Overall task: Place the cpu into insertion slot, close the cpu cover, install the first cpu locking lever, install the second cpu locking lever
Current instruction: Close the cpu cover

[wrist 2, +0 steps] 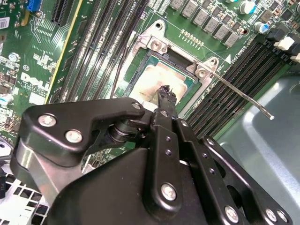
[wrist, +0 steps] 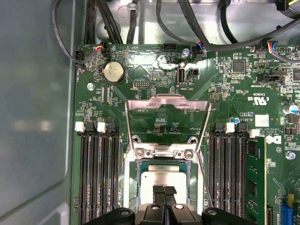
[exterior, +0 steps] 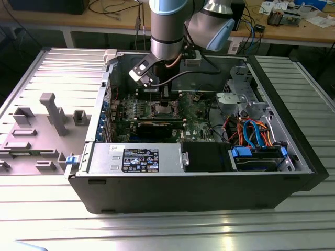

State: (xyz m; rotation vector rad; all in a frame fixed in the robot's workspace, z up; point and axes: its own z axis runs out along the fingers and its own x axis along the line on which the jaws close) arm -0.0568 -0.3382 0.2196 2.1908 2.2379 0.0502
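Gripper clenched, empty, tips over cpu seated in socket; cpu's near edge hidden behind them. Cover flipped open, thin lever unlatched.

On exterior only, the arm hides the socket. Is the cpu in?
Observer: Yes. In the first wrist view the cpu lies in the slot.
Operator: Cover shut?
Observer: No. The cover is swung open, clear of the cpu.
Operator: Levers?
Observer: In the second wrist view one lever sticks out sideways, not hooked down.
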